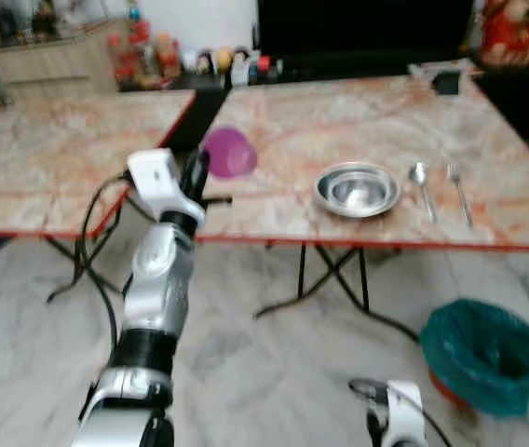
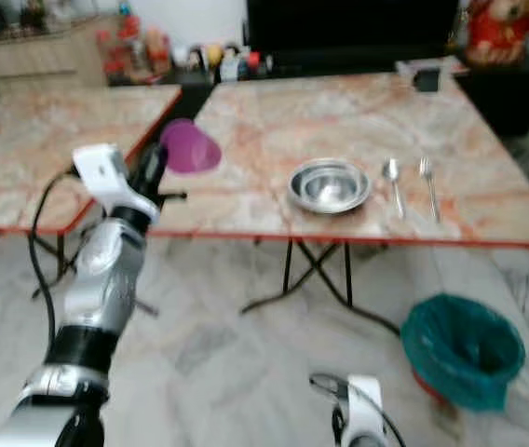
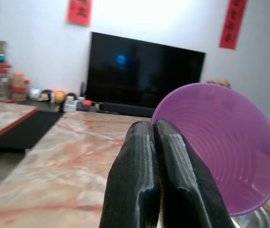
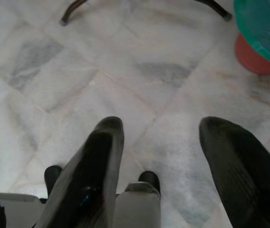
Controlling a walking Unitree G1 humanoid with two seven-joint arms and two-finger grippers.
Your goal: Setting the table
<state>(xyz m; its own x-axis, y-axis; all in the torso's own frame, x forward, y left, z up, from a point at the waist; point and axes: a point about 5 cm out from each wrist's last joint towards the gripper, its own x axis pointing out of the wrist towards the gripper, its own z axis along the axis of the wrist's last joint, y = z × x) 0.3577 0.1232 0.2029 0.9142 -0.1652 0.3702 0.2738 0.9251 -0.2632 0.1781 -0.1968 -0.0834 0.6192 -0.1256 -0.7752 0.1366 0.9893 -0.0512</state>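
Note:
My left gripper [image 1: 199, 172] is raised at the near left corner of the marble table [image 1: 339, 121] and is shut on the rim of a purple plastic cup [image 1: 229, 153]. In the left wrist view the black fingers [image 3: 149, 180] pinch the cup [image 3: 220, 147], which is tilted with its mouth toward the camera. A steel bowl [image 1: 358, 189] sits near the table's front edge, with a spoon [image 1: 422, 186] and a fork [image 1: 459, 191] laid to its right. My right gripper [image 4: 163, 142] hangs low over the floor, open and empty.
A second marble table [image 1: 50, 149] stands to the left, with a narrow gap between the two. A green-lined bin [image 1: 483, 354] stands on the tiled floor at the lower right. A dark television [image 3: 139, 76] and small bottles [image 1: 237, 65] line the back.

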